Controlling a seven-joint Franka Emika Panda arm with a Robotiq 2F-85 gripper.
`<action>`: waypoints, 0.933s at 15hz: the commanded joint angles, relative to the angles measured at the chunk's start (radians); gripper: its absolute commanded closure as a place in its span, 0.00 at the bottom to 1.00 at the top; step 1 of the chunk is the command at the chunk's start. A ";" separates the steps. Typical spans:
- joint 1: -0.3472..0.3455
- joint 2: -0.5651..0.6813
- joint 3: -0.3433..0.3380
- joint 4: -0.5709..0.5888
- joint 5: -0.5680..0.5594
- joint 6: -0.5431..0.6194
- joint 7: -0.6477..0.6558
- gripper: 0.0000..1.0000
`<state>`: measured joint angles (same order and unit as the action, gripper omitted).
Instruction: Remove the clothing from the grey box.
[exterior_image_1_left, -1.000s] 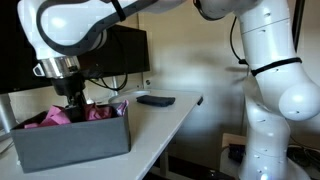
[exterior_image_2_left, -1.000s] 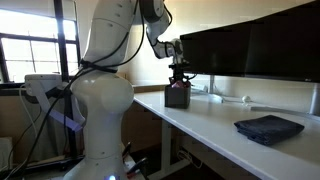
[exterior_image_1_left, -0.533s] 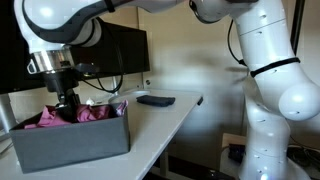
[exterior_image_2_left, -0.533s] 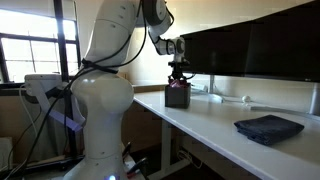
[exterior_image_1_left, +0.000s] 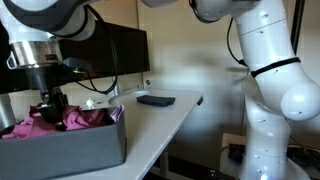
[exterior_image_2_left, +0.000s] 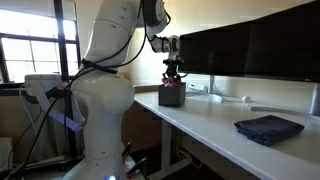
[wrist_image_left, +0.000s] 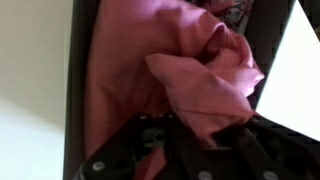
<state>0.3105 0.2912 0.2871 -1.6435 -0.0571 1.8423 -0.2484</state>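
A grey box (exterior_image_1_left: 70, 152) stands at the near end of the white table, and it shows small and dark in an exterior view (exterior_image_2_left: 172, 97). Pink clothing (exterior_image_1_left: 35, 127) is bunched inside it. My gripper (exterior_image_1_left: 52, 108) reaches down into the box from above and is shut on a fold of the pink clothing (wrist_image_left: 195, 75). In the wrist view the fabric is pinched between my dark fingers, with my gripper (wrist_image_left: 212, 136) at the bottom and the box's dark wall (wrist_image_left: 78, 90) at the left. My gripper (exterior_image_2_left: 172, 79) hangs right over the box.
A dark blue folded cloth (exterior_image_2_left: 268, 128) lies further along the table (exterior_image_2_left: 210, 125); it also shows in an exterior view (exterior_image_1_left: 156, 99). Dark monitors (exterior_image_1_left: 125, 55) stand along the back of the table (exterior_image_1_left: 160, 118). The robot's white base (exterior_image_2_left: 100, 120) stands beside the table end.
My gripper has closed on the pink clothing and moved up and sideways. The fabric is pulled up with it, and the grey box has shifted a little along the table.
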 joint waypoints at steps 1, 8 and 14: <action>0.013 -0.027 -0.002 0.034 -0.024 -0.027 0.035 0.96; 0.018 -0.091 -0.016 0.114 -0.082 -0.066 0.122 0.96; -0.011 -0.149 -0.054 0.200 -0.108 -0.094 0.186 0.96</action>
<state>0.3146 0.1790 0.2466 -1.4703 -0.1428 1.7706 -0.1042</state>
